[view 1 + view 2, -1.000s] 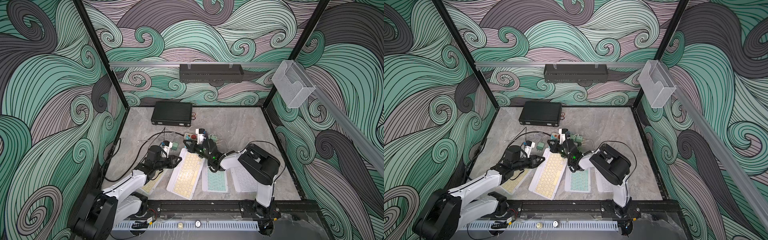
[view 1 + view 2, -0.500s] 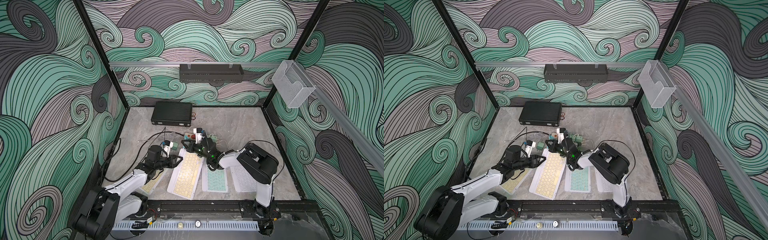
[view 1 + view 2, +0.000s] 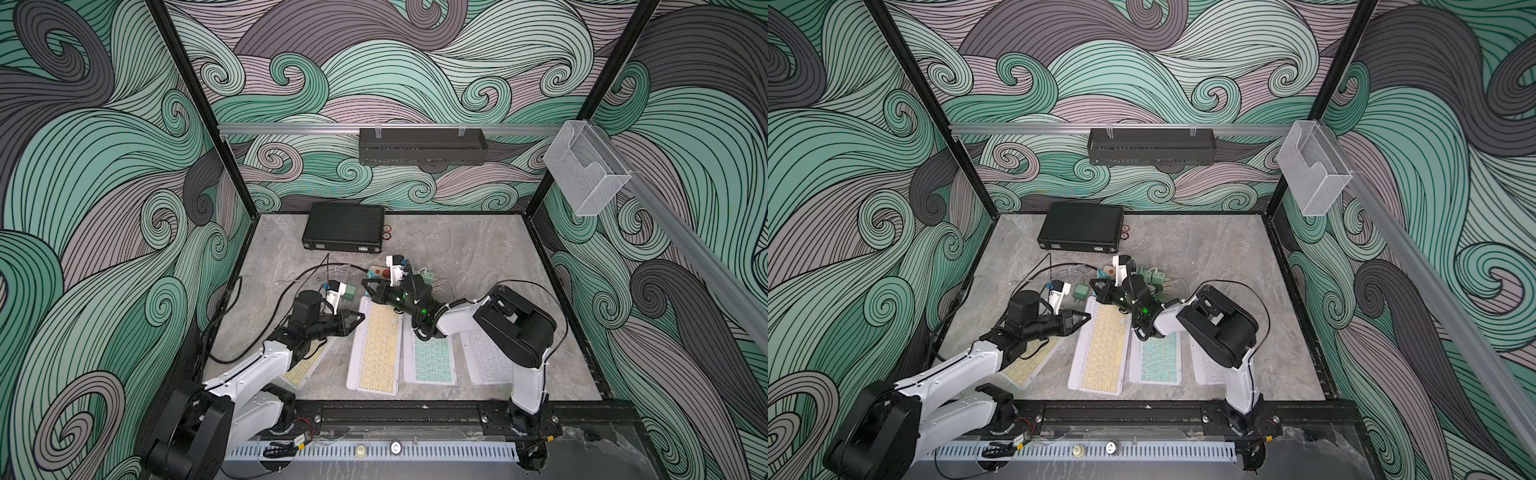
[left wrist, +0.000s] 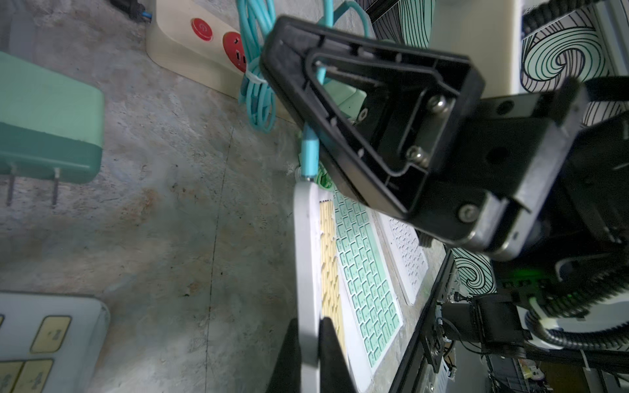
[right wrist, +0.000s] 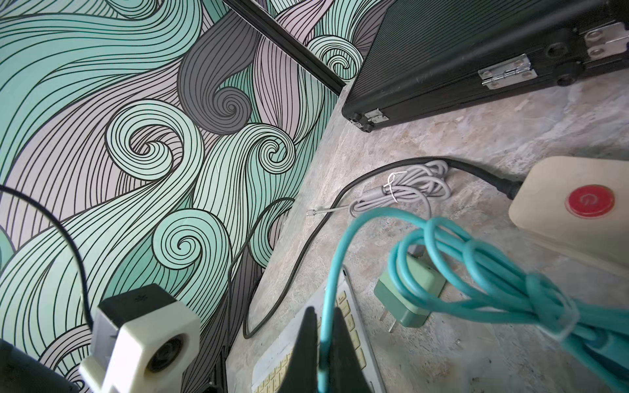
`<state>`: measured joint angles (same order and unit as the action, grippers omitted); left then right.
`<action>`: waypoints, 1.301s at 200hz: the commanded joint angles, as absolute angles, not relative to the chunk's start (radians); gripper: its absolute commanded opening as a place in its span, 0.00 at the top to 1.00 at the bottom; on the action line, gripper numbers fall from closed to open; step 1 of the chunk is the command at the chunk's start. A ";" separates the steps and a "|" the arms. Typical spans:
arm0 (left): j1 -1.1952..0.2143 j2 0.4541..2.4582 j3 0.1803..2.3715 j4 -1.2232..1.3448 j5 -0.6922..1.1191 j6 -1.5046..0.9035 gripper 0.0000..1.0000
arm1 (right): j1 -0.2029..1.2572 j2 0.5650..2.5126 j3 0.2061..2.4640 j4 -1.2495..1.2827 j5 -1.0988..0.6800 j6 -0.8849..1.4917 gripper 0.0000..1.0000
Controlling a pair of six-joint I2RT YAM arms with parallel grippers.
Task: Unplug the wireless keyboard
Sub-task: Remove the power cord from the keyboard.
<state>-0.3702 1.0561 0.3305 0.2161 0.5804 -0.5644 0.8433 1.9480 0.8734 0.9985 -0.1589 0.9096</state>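
The yellow-keyed wireless keyboard (image 3: 376, 349) lies near-centre on the table (image 3: 478, 257). The left gripper (image 4: 309, 340) clamps its far left edge. The right gripper (image 5: 321, 326) pinches the teal cable (image 5: 343, 251) just behind the plug (image 4: 309, 153) at the keyboard's far end.

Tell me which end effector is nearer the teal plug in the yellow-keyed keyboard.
Right. The right end effector grips the teal cable beside the teal plug; the left end effector clamps the edge of the yellow-keyed keyboard, farther off.

Tabletop (image 5: 442, 136): matt stone-look; case (image 5: 459, 34): ribbed, shiny metal hinges (image 5: 503, 69); cable (image 5: 476, 268): smooth rubbery; keyboard (image 4: 304, 255): matt white plastic
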 commanded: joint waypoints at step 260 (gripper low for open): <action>-0.382 0.815 0.356 -0.061 0.557 -0.381 1.00 | 0.863 1.769 0.939 0.717 -0.200 0.801 1.00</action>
